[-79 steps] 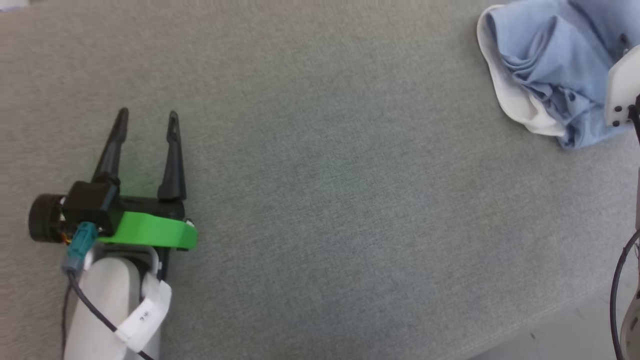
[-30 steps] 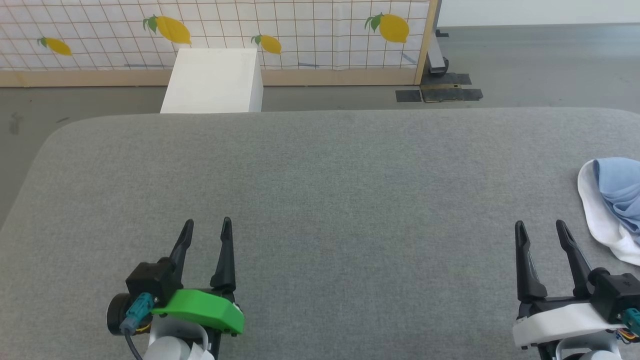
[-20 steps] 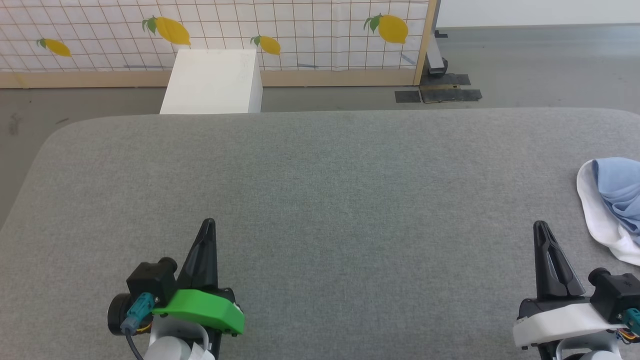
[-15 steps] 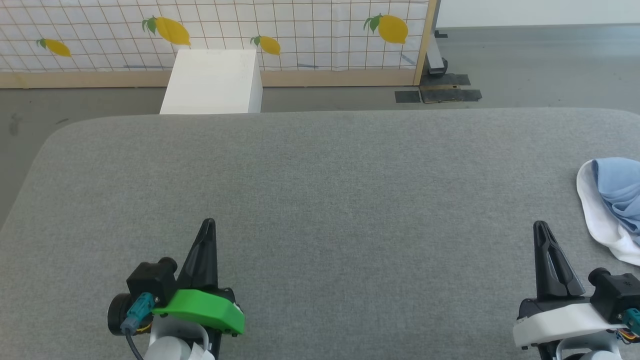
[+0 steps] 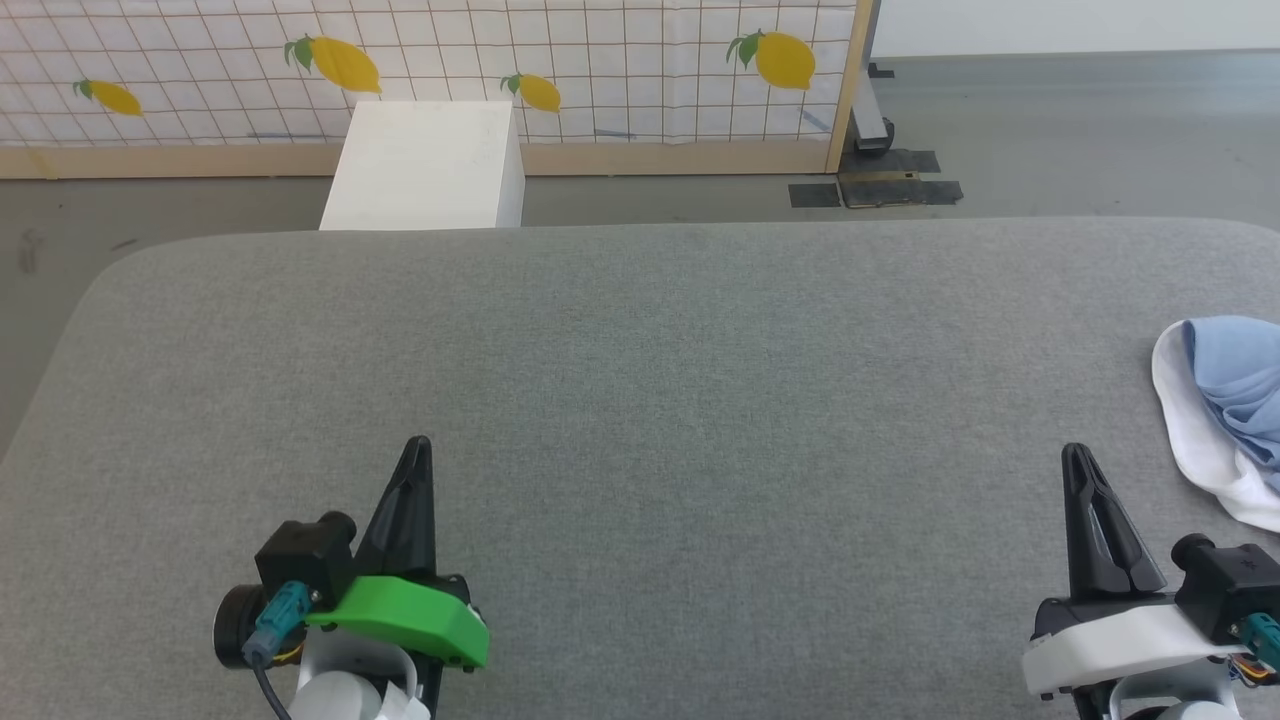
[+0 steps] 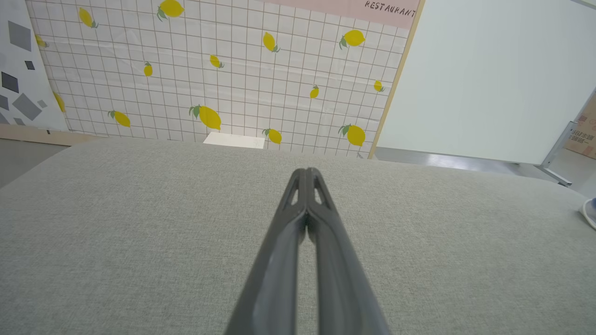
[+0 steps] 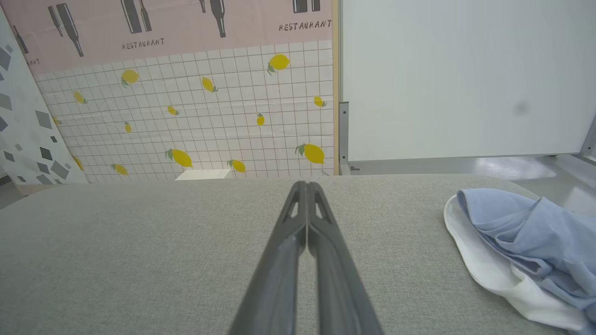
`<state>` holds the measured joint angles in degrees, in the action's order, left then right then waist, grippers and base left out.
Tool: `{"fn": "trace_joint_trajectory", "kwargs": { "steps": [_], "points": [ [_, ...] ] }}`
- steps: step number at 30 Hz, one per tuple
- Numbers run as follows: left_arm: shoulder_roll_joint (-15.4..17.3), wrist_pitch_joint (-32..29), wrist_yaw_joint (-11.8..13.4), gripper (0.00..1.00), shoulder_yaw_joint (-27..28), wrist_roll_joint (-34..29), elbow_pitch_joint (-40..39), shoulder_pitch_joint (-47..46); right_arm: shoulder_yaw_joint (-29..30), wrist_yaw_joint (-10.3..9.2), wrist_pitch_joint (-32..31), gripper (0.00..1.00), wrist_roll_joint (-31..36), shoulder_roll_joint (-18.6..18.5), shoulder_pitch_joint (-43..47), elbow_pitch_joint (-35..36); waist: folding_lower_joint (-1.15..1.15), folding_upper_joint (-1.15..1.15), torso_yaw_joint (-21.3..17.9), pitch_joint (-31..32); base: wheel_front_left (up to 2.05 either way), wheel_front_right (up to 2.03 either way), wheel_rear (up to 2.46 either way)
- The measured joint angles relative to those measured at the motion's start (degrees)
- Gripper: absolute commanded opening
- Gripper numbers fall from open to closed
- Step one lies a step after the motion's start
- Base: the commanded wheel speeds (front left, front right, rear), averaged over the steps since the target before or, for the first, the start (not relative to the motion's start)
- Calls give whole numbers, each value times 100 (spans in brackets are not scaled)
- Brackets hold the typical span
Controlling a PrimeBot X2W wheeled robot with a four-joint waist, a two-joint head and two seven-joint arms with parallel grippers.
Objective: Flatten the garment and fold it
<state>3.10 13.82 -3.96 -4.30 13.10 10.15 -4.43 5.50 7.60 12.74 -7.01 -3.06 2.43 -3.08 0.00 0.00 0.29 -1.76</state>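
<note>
The garment lies crumpled at the right edge of the grey table, light blue with a white collar part facing left; it runs out of the head view. The right wrist view shows the garment bunched to the right of my fingers. My right gripper hovers above the table at the lower right, shut and empty, a short way left of the garment. At the lower left, far from the cloth, my left gripper is shut on nothing. Both wrist views show the fingers pressed together, left gripper, right gripper.
A white box stands on the floor beyond the table's far edge. Behind it runs a lemon-patterned tiled wall panel with a wooden post. Grey floor lies at the back right.
Both grippers closed from open to shut about a second ago and have stayed in place since. Earlier the camera looked down at the table and has since lifted to this wider view.
</note>
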Motion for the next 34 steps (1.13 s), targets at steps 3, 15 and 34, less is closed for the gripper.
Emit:
{"fn": "trace_joint_trajectory", "kwargs": {
  "steps": [3, 15, 34],
  "points": [
    [0, -22, 2, 0, 8, -29, -22, 0, -12, 0, -21, 0, 26, 0, 0, 2, 0, 0, -1, 5, 0, 0, 0],
    [0, -171, 49, 0, 51, -133, -132, 4, -67, 0, -165, 0, 65, 0, -2, 20, 0, 0, -4, 23, 0, 0, 0],
    [0, -385, 103, 0, 133, -355, -293, 68, -156, 0, -367, 0, 199, 0, -8, 64, 0, 0, -9, 52, 0, 0, 0]
  ]
}}
